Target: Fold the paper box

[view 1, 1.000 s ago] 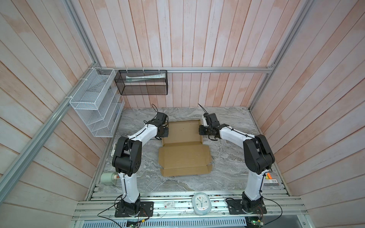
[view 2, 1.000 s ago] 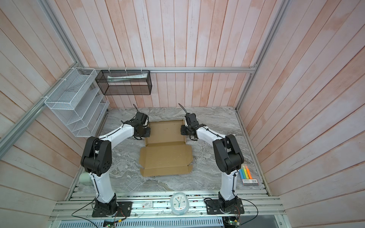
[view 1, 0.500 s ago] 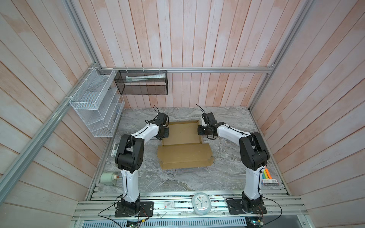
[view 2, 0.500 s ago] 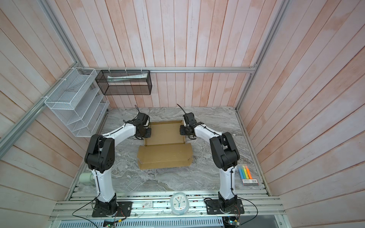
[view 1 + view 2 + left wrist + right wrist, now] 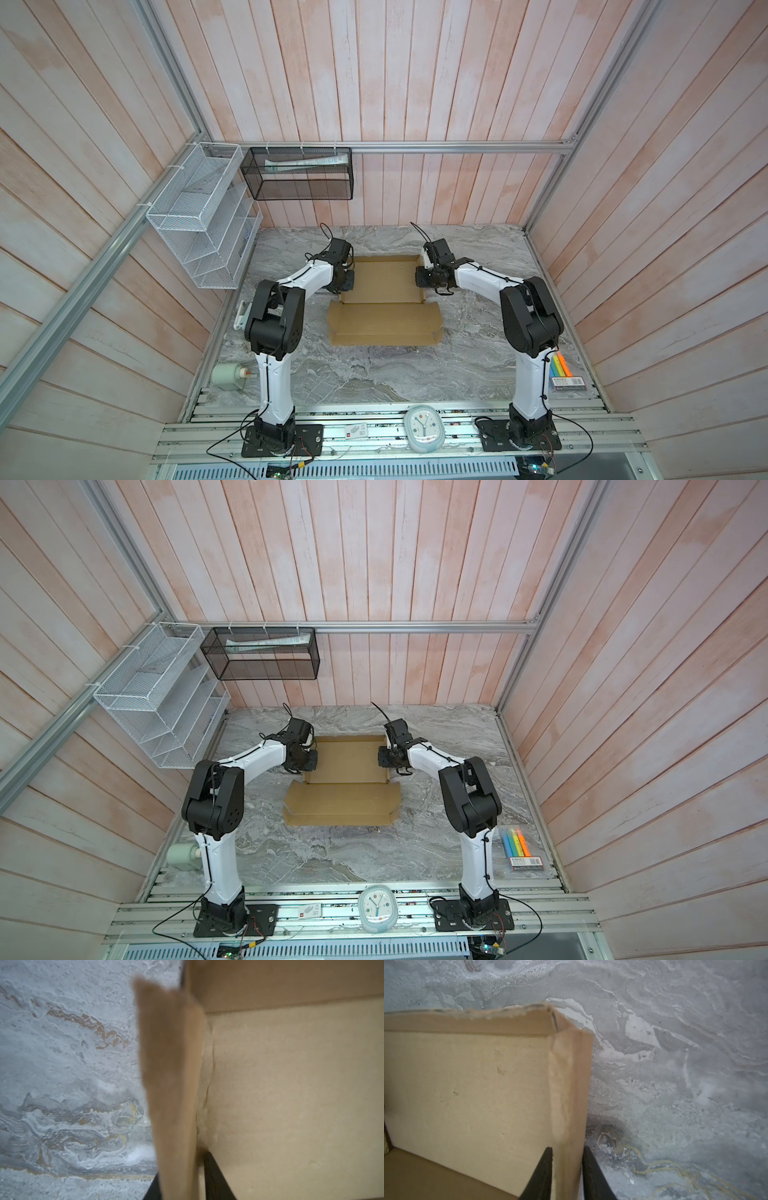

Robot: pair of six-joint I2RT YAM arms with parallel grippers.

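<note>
The paper box (image 5: pixel 384 278) (image 5: pixel 347 758) is brown cardboard lying mid-table in both top views. Its back half is a shallow tray with raised walls, and a flat panel (image 5: pixel 384 326) with side tabs spreads in front of it. My left gripper (image 5: pixel 347 280) (image 5: pixel 309 759) (image 5: pixel 180 1165) straddles the tray's left wall (image 5: pixel 172 1064), open, with a slim gap at the inner finger. At the opposite side my right gripper (image 5: pixel 422 276) (image 5: pixel 384 756) (image 5: pixel 567 1147) straddles the right wall (image 5: pixel 569 1074), open, its fingers close beside the doubled cardboard.
A clock (image 5: pixel 424 428) sits on the front rail. A marker pack (image 5: pixel 565 374) lies at the right edge. A pale roll (image 5: pixel 226 376) rests front left. A white wire rack (image 5: pixel 203 216) and a black mesh basket (image 5: pixel 299 178) hang on the back-left walls.
The box's front panel looks shorter front to back than a second ago. Both arms' elbows have shifted slightly toward the back. The grippers stay at the side walls.
</note>
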